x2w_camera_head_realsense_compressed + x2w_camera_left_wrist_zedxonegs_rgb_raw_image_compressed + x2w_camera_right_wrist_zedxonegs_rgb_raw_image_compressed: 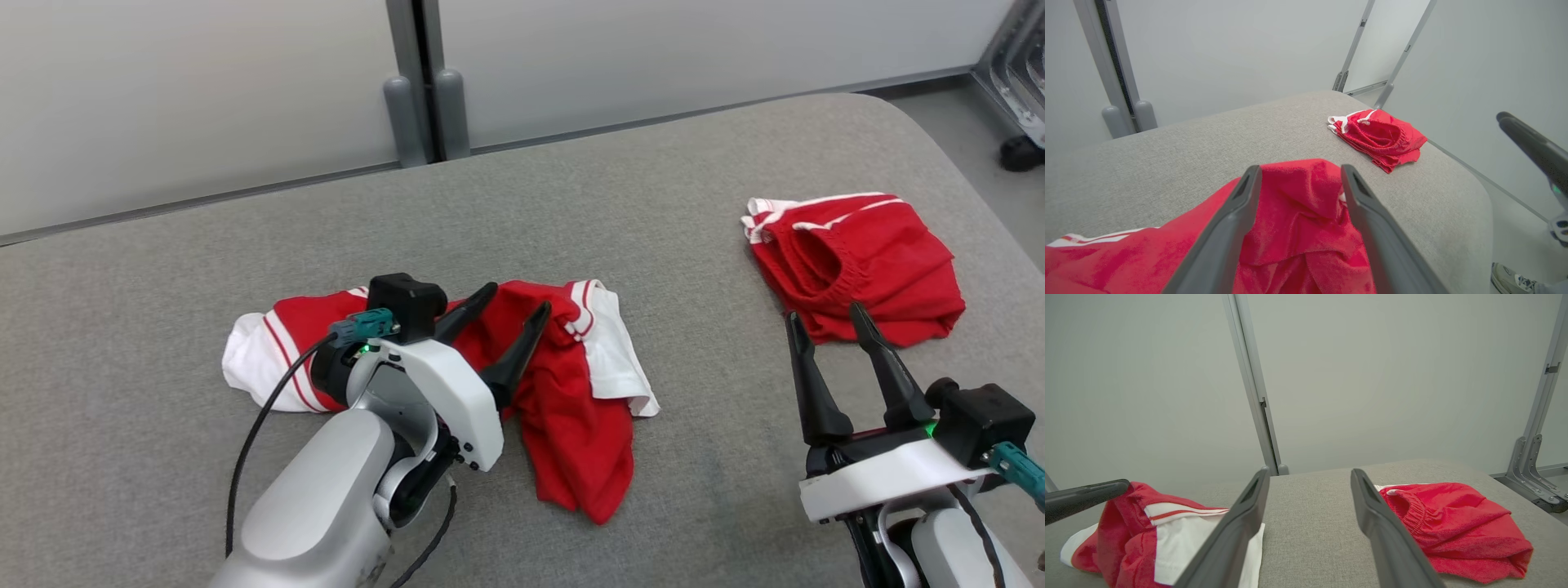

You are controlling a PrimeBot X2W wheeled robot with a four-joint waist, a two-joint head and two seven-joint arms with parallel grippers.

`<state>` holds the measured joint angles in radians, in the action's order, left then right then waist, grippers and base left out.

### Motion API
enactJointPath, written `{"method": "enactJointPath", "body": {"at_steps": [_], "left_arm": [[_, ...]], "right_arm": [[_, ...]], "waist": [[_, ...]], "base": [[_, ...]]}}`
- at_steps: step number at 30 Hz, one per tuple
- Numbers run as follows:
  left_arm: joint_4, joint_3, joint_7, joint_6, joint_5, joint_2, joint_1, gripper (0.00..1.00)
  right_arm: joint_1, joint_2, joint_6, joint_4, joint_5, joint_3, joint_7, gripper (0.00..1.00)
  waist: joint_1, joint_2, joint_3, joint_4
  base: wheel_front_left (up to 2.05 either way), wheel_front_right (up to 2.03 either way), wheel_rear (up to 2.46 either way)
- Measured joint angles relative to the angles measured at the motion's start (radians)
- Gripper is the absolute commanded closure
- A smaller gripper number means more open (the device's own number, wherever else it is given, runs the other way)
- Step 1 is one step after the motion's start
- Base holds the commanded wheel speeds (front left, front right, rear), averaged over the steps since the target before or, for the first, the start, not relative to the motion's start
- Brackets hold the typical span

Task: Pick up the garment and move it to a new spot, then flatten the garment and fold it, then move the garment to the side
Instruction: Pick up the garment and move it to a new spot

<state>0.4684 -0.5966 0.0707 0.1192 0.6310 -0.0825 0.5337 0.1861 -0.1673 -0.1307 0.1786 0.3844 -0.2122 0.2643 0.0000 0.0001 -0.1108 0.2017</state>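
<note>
In the head view, the red-and-white garment (571, 408) is seen crumpled mid-table (694, 204), the left gripper (516, 298) spread open above it. The right gripper (823, 312), likewise released, is held near folded red shorts (865, 261). In the left wrist view, the garment's red cloth is framed between parted fingers (1229, 228). In the right wrist view, bare table is seen between parted fingers (1233, 535).

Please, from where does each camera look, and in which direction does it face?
Head view: head-mounted, facing down at the grey surface; left gripper over the crumpled garment, right gripper lower right.
Left wrist view: on the left wrist, facing along its fingers over the garment.
Right wrist view: on the right wrist, facing along its fingers toward the wall.
Shared: all show the second red garment.
</note>
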Motion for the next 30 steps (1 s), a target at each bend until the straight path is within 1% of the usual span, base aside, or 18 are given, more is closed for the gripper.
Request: {"method": "enactJointPath", "body": {"at_steps": [3, 5, 8, 11, 15, 16, 17, 18, 19, 26, 30], "left_arm": [[-0.053, 0.017, -0.026, -0.018, -0.006, -0.035, -0.032, 0.0], [-0.098, 0.033, -0.045, -0.044, -0.015, -0.064, -0.057, 0.0], [-0.171, 0.065, -0.082, -0.093, -0.037, -0.113, -0.099, 0.0], [-0.242, 0.101, -0.121, -0.139, -0.041, -0.15, -0.165, 0.0], [-0.32, 0.159, -0.207, -0.207, -0.053, -0.195, -0.271, 0.0], [-0.334, 0.172, -0.227, -0.226, -0.055, -0.199, -0.298, 0.0], [-0.334, 0.172, -0.227, -0.226, -0.055, -0.199, -0.298, 0.0], [-0.356, 0.188, -0.265, -0.255, -0.071, -0.208, -0.352, 0.0], [-0.365, 0.195, -0.28, -0.264, -0.077, -0.214, -0.374, 0.0], [-0.414, 0.233, -0.327, -0.284, -0.105, -0.214, -0.477, 0.0], [-0.427, 0.256, -0.331, -0.289, -0.111, -0.176, -0.544, 0.0]], "right_arm": [[-0.015, -0.005, 0.0, -0.002, -0.002, 0.007, 0.0, 0.0], [-0.026, -0.009, 0.0, -0.004, -0.005, 0.015, 0.0, 0.0], [-0.043, -0.011, 0.0, -0.009, -0.006, 0.028, 0.0, 0.0], [-0.057, -0.011, 0.0, -0.013, -0.009, 0.035, 0.0, 0.0], [-0.072, -0.01, 0.0, -0.02, -0.012, 0.041, 0.0, 0.0], [-0.078, -0.009, 0.0, -0.021, -0.012, 0.045, 0.0, 0.0], [-0.078, -0.009, 0.0, -0.021, -0.012, 0.045, 0.0, 0.0], [-0.091, -0.005, 0.0, -0.025, -0.012, 0.054, 0.0, 0.0], [-0.098, -0.001, 0.0, -0.025, -0.012, 0.058, 0.0, 0.0], [-0.126, 0.009, 0.0, -0.034, -0.015, 0.07, 0.0, 0.0], [-0.145, 0.007, 0.0, -0.044, -0.021, 0.079, 0.0, 0.0]], "waist": [[0.0, -0.0001, 0.022, -0.034], [0.0, 0.0, 0.035, -0.058], [0.0, 0.0, 0.055, -0.093], [0.0, -0.0001, 0.07, -0.125], [0.0, 0.0, 0.088, -0.154], [0.0, 0.0, 0.092, -0.159], [0.0, 0.0, 0.092, -0.159], [0.0, -0.0001, 0.097, -0.168], [0.0, 0.0, 0.099, -0.172], [0.0, 0.0, 0.106, -0.181], [0.0, 0.0, 0.108, -0.183]], "base": [[0.0, 0.0, 0.0], [0.0, 0.0, 0.0], [0.0, 0.0, 0.0], [0.0, 0.0, 0.0], [0.0, 0.0, 0.0], [0.0, 0.0, 0.0], [0.0, 0.0, 0.0], [0.0, 0.0, 0.0], [0.0, 0.0, 0.0], [0.0, 0.0, 0.0], [0.0, 0.0, 0.0]]}}
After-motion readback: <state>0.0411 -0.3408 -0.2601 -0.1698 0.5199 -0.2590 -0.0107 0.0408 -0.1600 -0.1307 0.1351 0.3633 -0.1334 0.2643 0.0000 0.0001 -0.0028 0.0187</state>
